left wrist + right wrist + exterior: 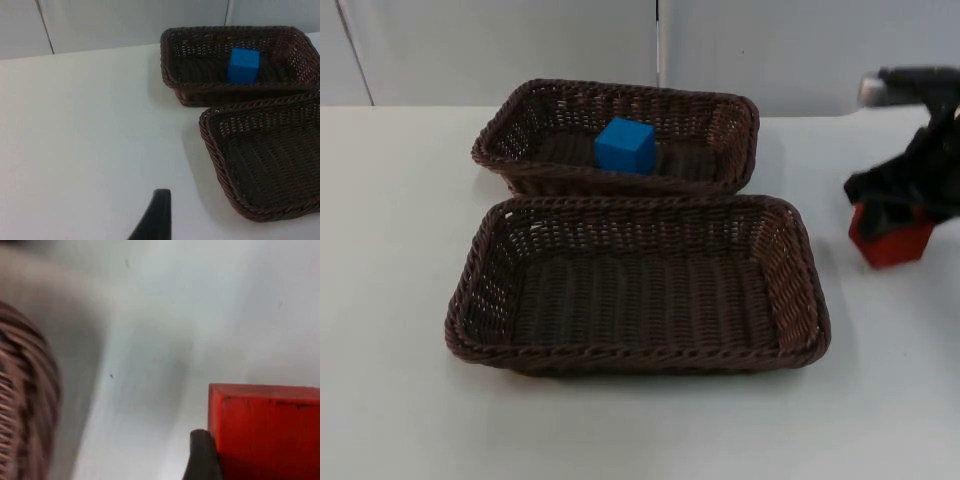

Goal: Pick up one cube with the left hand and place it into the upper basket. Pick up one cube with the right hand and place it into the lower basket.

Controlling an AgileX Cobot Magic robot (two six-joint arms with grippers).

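white counter [400, 300] against grey partition wall [500, 45], no readable writing, blue cube [625, 146] in upper dark wicker basket [730, 120], lower dark wicker basket [800, 300] bare, right end effector [892, 225] clamped on red cube [893, 246] beside it, left end effector [155, 220] waiting over counter, can't tell its state

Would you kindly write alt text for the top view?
Two brown wicker baskets sit on a white table; the upper basket holds a blue cube, the lower basket nothing. The right gripper is at a red cube.

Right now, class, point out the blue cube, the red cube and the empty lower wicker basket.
Blue cube [625, 146], top view, its front face, inside the upper basket.
Red cube [893, 243], top view, its front face, at the right end effector.
Lower brown wicker basket [640, 357], top view, its near rim.
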